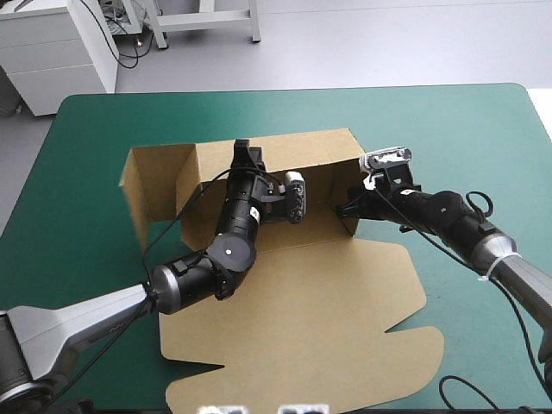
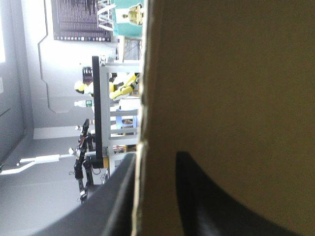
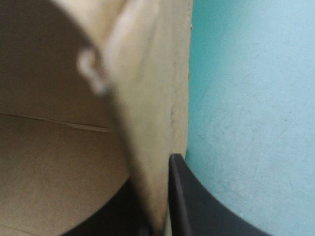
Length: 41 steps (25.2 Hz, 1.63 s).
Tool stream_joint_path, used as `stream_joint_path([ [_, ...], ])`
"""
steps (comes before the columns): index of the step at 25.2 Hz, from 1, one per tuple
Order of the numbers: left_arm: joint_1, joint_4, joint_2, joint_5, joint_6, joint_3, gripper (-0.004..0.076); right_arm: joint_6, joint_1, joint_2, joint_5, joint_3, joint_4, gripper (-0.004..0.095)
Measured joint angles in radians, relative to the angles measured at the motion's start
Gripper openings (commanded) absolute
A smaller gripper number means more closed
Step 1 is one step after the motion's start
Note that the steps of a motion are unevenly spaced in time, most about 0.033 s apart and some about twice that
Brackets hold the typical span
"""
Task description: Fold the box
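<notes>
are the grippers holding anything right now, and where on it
Only the right gripper holds the box. The left gripper is opening at the top edge of its raised far wall; the right gripper is shut on its right side wall.

Table (image 1: 431, 121): teal-green cover, smooth and flat, rounded far corners, faint scratches seen close up.

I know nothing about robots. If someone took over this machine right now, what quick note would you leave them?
Left gripper: opening at the box, fingers either side of its far wall.
Right gripper: shut on the box's right end wall.
Box: mid-table on the teal-green cover.
Done: walls stand up along the far side.
Left: tucking the walls. The lid lies flat toward the near edge.
</notes>
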Motion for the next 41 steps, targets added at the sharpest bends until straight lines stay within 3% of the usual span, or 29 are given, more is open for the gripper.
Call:
stream_joint_path([
  [2, 0.000, 0.000, 0.000, -0.023, 0.000, 0.000, 0.0406, -0.001, 0.001, 0.000, -0.012, 0.001, 0.003, -0.0017],
  [16, -0.005, 0.004, 0.012, -0.053, -0.003, 0.000, 0.0382, -0.021, 0.003, 0.000, -0.098, 0.001, 0.004, -0.0017],
  [21, -0.047, 0.005, 0.012, 0.019, -0.007, 0.000, 0.0382, -0.022, 0.005, 0.003, -0.161, -0.004, 0.004, -0.0017],
  [34, -0.242, -0.009, 0.013, 0.222, -0.007, 0.000, 0.0382, 0.011, 0.005, 0.161, -0.163, -0.173, 0.008, -0.0015],
  [36, -0.257, -0.009, 0.013, 0.230, -0.007, 0.000, 0.0357, 0.016, 0.000, 0.161, -0.148, -0.178, 0.008, -0.0015],
  [38, -0.268, -0.009, 0.013, 0.238, -0.007, 0.000, 0.0272, 0.019, -0.015, 0.161, -0.110, -0.180, 0.008, -0.0015],
  [41, -0.274, -0.009, 0.013, 0.255, -0.011, 0.000, 0.0083, 0.055, -0.051, 0.165, -0.045, -0.180, -0.011, -0.0015],
])
